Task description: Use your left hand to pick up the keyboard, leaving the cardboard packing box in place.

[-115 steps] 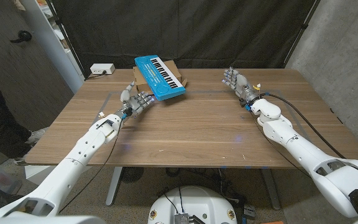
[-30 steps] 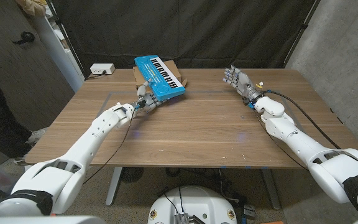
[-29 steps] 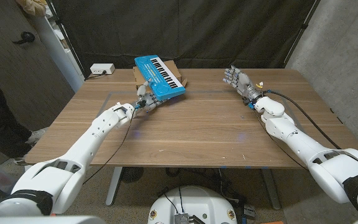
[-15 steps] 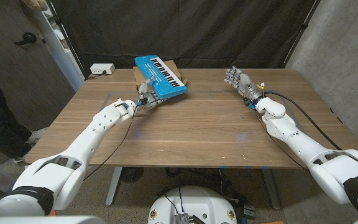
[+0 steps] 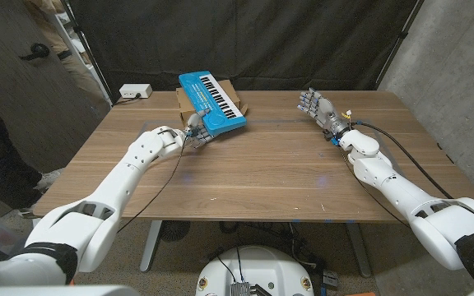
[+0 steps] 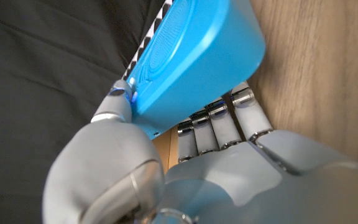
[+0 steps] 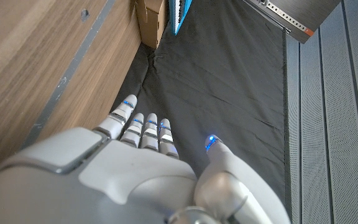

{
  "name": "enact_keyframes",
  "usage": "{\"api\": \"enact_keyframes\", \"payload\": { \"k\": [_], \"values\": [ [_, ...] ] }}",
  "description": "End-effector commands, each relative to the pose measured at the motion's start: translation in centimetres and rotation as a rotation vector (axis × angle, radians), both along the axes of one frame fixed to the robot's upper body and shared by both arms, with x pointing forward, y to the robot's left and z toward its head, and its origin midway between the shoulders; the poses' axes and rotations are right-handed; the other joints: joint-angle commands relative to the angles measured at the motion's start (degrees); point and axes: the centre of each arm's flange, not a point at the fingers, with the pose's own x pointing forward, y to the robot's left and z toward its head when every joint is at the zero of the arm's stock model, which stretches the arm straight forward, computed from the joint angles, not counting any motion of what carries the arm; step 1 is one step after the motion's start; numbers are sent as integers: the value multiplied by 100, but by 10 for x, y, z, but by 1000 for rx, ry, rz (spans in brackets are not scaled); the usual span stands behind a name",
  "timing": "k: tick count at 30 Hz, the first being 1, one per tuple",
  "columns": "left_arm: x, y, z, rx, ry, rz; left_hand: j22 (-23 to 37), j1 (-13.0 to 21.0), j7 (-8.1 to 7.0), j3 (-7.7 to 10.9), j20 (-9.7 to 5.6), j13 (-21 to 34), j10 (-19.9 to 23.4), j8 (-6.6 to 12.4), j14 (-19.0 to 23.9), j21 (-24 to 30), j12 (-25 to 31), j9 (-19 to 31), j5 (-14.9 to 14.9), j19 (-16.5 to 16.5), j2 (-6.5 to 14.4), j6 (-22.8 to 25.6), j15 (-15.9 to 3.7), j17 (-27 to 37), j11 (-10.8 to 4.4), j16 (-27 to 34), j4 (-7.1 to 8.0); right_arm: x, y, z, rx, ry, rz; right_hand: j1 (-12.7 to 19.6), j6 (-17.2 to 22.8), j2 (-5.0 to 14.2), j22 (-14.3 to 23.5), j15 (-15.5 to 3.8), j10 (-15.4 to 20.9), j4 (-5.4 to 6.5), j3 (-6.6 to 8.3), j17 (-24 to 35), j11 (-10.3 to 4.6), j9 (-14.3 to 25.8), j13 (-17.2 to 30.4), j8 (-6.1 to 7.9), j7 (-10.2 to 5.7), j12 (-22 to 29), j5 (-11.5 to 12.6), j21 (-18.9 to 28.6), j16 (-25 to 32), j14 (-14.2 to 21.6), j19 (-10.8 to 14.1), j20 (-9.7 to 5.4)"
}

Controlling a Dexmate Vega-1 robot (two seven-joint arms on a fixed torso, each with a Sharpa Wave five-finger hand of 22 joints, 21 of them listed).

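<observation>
Left robot hand closing on the near end of the blue toy keyboard, lift not yet made.

The left robot hand (image 5: pixel 196 134) is gripping the near end of the keyboard (image 5: pixel 212 99), thumb on its top and fingers (image 6: pixel 219 121) curling beneath. The keyboard is lying tilted across the cardboard packing box (image 5: pixel 189 99) at the far side of the worktop (image 5: pixel 253 173), apparently resting there, so raising it clear of the box is what remains. The right robot hand (image 5: pixel 317 107) is idling, fingers apart and holding nothing, well apart from both.
</observation>
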Motion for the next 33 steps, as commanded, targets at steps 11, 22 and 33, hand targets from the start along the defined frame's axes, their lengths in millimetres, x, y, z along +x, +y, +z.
{"api": "enact_keyframes", "payload": {
  "k": [11, 22, 33],
  "values": [
    [-9, 0, -6, -9, 80, 279, 69, 1850, -177, 604, -510, 75, 1363, 248, 1271, 509, 267, 235, 157, 778, 810, 1089, -515, 113, -613, 312, -74, -1, -2, 1, 3, -7, -2, 25, 65, -41, 23, -15, 55, -15, -27, 12, 20, 14, 17, 34, 7, 33, 35, 9, 24, 67, 33, -7],
    [-14, -1, -2, 26, 33, 320, 81, 2052, -107, 547, -542, 78, 1573, 313, 1466, 605, 303, 329, 105, 783, 851, 1324, -492, 167, -571, 407, -45, -3, -4, 1, 4, -11, -1, 23, 68, -42, 22, -14, 52, -20, -32, 12, 18, 14, 17, 32, 13, 29, 38, 8, 20, 66, 37, -5],
    [-21, -2, 2, 59, -30, 359, 87, 2166, -63, 487, -557, 74, 1652, 319, 1505, 671, 297, 383, 67, 781, 834, 1402, -455, 191, -531, 433, -36, -7, -5, 1, 3, -18, 2, 24, 68, -41, 22, -14, 55, -25, -35, 12, 22, 14, 16, 30, 12, 27, 41, 8, 17, 67, 40, -4]
  ]
}}
